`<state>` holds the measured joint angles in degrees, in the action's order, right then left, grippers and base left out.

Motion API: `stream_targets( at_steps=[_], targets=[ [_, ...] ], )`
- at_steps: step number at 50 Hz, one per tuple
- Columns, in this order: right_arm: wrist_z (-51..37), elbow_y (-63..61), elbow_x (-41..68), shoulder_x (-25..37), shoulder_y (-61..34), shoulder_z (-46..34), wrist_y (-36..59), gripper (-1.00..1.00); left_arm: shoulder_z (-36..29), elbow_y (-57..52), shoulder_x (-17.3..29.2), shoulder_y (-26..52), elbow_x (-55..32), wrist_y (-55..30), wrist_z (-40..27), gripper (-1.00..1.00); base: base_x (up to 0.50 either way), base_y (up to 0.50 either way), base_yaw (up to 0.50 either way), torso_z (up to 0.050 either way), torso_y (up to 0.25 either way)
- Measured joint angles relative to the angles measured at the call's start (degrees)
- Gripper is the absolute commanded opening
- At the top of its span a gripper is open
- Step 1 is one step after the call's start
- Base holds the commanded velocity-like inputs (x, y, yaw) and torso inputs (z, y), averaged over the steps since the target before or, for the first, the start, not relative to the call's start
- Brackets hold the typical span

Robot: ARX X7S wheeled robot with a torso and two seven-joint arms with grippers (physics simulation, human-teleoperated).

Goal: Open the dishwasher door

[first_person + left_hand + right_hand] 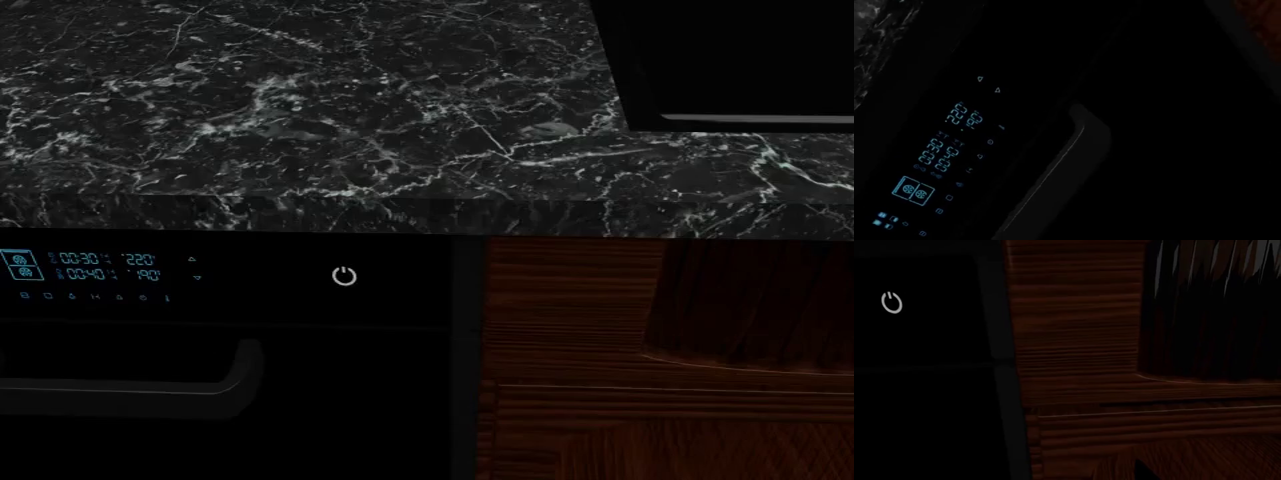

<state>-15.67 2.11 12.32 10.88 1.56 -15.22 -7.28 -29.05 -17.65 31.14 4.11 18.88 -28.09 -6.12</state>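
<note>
The dishwasher door [347, 400] is a glossy black panel under the marble counter at the lower left of the head view. Its dark-grey bar handle [200, 380] runs across the door's upper part, with the right end curving into the panel. Above it sit cyan digits [107, 266] and a white power symbol [344, 276]. The left wrist view shows the handle's end [1081, 135] and the cyan digits [954, 130] close up. The right wrist view shows the power symbol [892, 302] and the door's edge. Neither gripper shows in any view.
A black marble countertop [334, 100] overhangs the appliance. A black basin [734, 60] lies at the counter's back right. Reddish-brown wood cabinet fronts [667, 380] stand right of the dishwasher and fill most of the right wrist view [1081, 340].
</note>
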Motion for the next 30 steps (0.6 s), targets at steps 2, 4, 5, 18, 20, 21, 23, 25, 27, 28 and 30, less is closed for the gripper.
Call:
stream_targets(
  at_steps=[2,4,5,18,20,21,23,25,27,28,30],
  targets=[
    [-0.1,0.0,0.1,0.0,0.0,0.0,-0.1,1.00,-1.2,-0.2,0.9,0.7,1.6,-1.2,0.9,1.00,0.00,0.00,0.00,0.000,0.000],
    [-0.1,0.1,0.2,0.1,0.1,0.0,-0.2,1.00,-2.2,-0.3,1.6,1.4,3.1,-2.3,1.7,1.00,0.00,0.00,0.00,0.000,0.000],
    [-0.2,0.0,0.2,0.1,0.1,0.0,-0.3,1.00,-2.7,-0.2,1.9,1.7,3.8,-2.7,2.1,1.00,0.00,0.00,0.00,0.000,0.000],
    [-0.6,0.0,0.6,0.5,0.5,0.0,-0.7,1.00,-7.6,4.5,3.8,7.4,8.9,-4.0,5.4,1.00,0.00,0.00,0.00,0.000,0.000],
    [-0.7,0.0,0.6,0.5,0.5,-0.1,-0.8,1.00,-8.0,5.5,3.9,8.3,9.2,-3.7,5.6,1.00,0.00,0.00,0.00,0.000,0.000],
    [-0.8,0.0,0.6,0.5,0.5,-0.1,-0.8,1.00,-8.3,6.0,3.9,8.7,9.4,-3.5,5.8,1.00,0.00,0.00,0.00,0.000,0.000],
    [-0.8,-0.1,0.7,0.6,0.6,-0.1,-0.8,1.00,-8.7,7.0,3.9,9.5,9.6,-3.2,6.0,1.00,0.00,0.00,0.00,0.000,0.000],
    [-0.9,-0.2,0.7,0.6,0.6,-0.1,-0.8,1.00,-9.0,8.0,3.9,10.3,9.8,-2.8,6.2,1.00,0.00,0.00,0.00,0.000,0.000],
    [-1.0,-0.3,0.7,0.7,0.6,-0.2,-0.8,1.00,-9.4,9.0,3.8,11.1,9.9,-2.4,6.4,1.00,0.00,0.00,0.00,0.000,0.000],
    [-1.1,-0.3,0.7,0.7,0.7,-0.2,-0.8,1.00,-9.6,9.5,3.7,11.5,10.0,-2.2,6.5,1.00,0.00,0.00,0.00,0.000,0.000],
    [-1.2,-0.5,0.7,0.8,0.7,-0.2,-0.7,1.00,-10.0,10.4,3.6,12.2,10.1,-1.7,6.6,1.00,0.00,0.00,0.00,0.000,0.000]
  ],
)
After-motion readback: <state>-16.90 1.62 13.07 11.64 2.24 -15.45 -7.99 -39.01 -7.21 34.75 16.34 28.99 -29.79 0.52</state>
